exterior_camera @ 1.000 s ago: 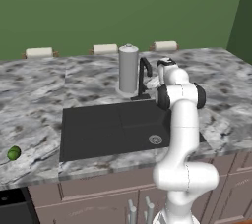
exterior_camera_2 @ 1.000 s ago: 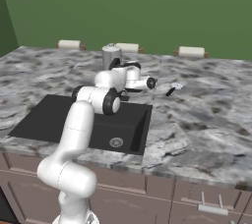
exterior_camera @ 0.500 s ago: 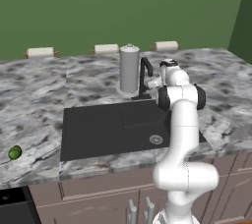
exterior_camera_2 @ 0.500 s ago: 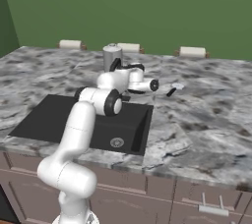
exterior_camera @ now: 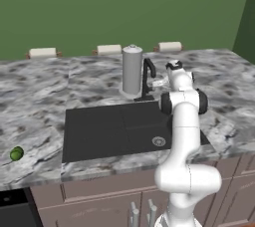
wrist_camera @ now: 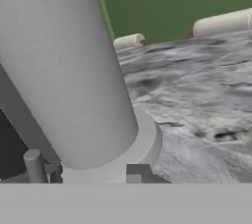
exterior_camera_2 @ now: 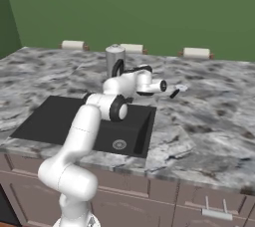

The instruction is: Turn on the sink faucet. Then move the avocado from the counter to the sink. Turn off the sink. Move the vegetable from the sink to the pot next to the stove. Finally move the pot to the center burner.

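One avocado point(exterior_camera: 16, 154) lies on counter point(exterior_camera: 35, 96), far left of sink point(exterior_camera: 104, 129), well apart from my arm. My claw point(exterior_camera: 160, 82) is up by faucet point(exterior_camera: 147, 74), next to grey canister point(exterior_camera: 131, 70). Hand cam is close on canister point(wrist_camera: 64, 70). Open or closed, I cannot tell.

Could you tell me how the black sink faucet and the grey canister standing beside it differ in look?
The sink faucet is slim and black with a curved gooseneck spout; the grey canister is a thick, straight, pale cylinder. The canister stands taller than the faucet. The canister rests on a wider round base, while the faucet rises from a small foot. Both stand upright on the counter at the back edge of the sink.
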